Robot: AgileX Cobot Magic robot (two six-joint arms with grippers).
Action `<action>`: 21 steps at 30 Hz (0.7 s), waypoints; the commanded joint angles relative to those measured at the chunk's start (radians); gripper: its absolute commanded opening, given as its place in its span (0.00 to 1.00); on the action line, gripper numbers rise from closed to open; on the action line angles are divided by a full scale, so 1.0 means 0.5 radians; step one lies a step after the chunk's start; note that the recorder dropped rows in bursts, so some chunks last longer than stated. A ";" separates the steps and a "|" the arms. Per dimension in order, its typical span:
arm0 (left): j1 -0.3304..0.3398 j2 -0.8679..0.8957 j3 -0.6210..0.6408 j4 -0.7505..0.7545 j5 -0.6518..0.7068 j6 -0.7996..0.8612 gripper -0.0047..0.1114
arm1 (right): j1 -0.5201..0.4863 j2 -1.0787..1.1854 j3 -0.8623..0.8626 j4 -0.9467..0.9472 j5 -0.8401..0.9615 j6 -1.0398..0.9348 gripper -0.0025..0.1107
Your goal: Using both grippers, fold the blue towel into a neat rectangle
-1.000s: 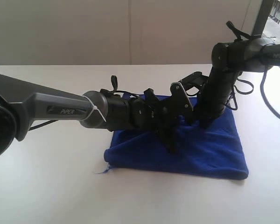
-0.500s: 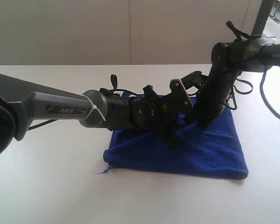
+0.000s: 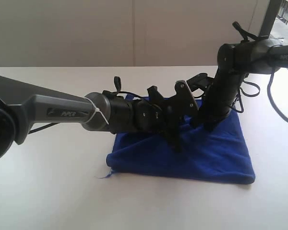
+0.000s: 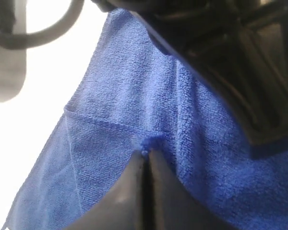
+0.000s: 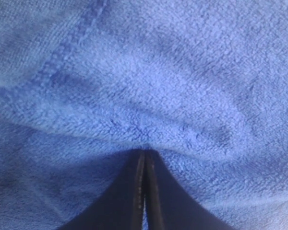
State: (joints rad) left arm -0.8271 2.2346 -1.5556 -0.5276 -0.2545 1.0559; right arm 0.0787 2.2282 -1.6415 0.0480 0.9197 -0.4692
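Two sets of jaws clenched on pinches of towel point(image 3: 209, 155) mid-frame, left jaws nudged slightly up-frame since a second ago; towel lies doubled on worktop point(image 3: 57, 191), next fold lift looks due.

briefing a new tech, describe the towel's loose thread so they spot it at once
On the white table lies one blue towel. At its front left corner in the exterior view, a thin blue thread trails onto the tabletop, the only strand straying from its edges.
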 commanded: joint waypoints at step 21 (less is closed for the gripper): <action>0.410 -0.023 -0.125 -0.013 -0.072 -0.011 0.04 | 0.003 0.071 0.029 0.058 -0.048 0.002 0.02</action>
State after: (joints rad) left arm -0.6480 2.2346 -1.6059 -0.5274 -0.3110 1.0559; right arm 0.0787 2.2282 -1.6415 0.0480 0.9197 -0.4692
